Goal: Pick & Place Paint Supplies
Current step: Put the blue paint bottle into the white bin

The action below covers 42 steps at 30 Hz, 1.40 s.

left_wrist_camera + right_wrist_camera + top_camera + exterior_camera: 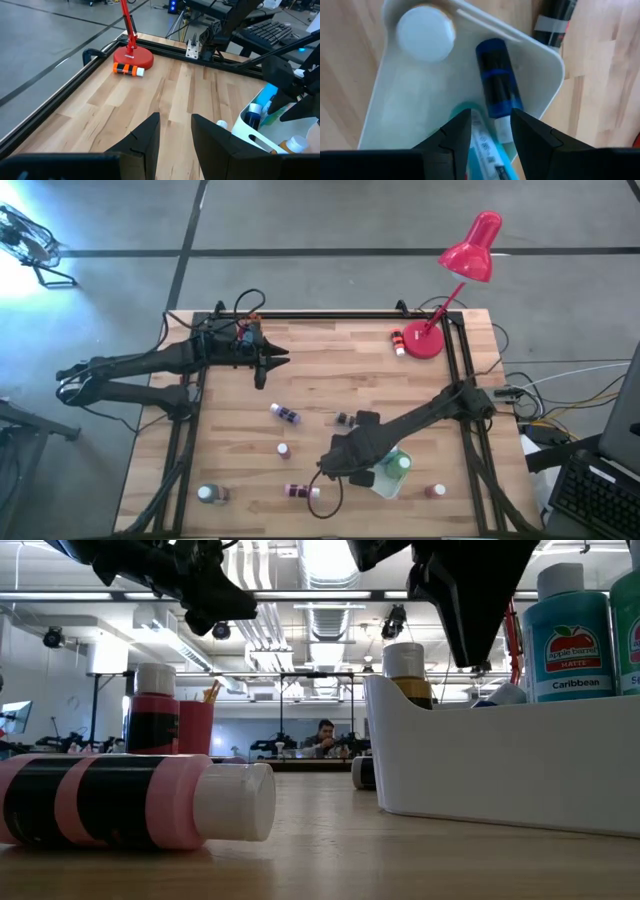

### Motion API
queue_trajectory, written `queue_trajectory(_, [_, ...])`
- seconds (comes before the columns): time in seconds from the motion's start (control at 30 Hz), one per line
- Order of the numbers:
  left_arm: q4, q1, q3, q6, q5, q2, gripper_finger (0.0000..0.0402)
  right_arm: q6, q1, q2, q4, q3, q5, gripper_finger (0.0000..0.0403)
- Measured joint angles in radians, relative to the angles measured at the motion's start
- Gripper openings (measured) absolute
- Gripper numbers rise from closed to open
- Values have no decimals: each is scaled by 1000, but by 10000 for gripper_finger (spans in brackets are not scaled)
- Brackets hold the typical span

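- Hovering over the white bin (pixel 393 480) near the worktop's (pixel 330 370) front edge, the right gripper (pixel 490 131) has its fingers slightly parted with nothing pinched between them.
- Directly below that gripper, inside the bin, lies a blue bottle (pixel 497 85) on its side; a white-capped bottle (pixel 426 34) stands in the bin's corner, and a teal bottle (pixel 482 135) lies under the fingers (partly hidden by them).
- The left gripper (pixel 175 131) hangs in the air over the worktop's back left part, fingers a little apart and empty.
- Loose paint bottles are scattered over the worktop: a purple one (pixel 285 414), a dark one (pixel 346 419) just behind the right arm, a small upright one (pixel 283 450), a pink-and-black one (pixel 300 491) lying near the front, one with a white cap (pixel 209 495) at the front left, and a red one (pixel 436 491) at the front right.
- An orange-striped bottle (pixel 128 69) lies against the base of the red desk lamp (pixel 452 278) at the back right.
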Motion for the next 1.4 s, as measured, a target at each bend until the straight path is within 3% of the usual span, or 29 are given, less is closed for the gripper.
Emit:
queue_trajectory(0.4, [0,1,0,-17,1,0,117,13,-33,0,-8,-5,-111,147])
queue_trajectory(0.73, [0,0,0,-22,7,0,117,19,-53,0,-10,-10,-132,169])
queue_trajectory(1.17, [0,0,0,-37,8,0,117,-3,-53,0,-29,-93,-132,139])
queue_trajectory(1.4, [0,0,-1,-49,8,0,117,-20,-53,1,-28,-133,-132,161])
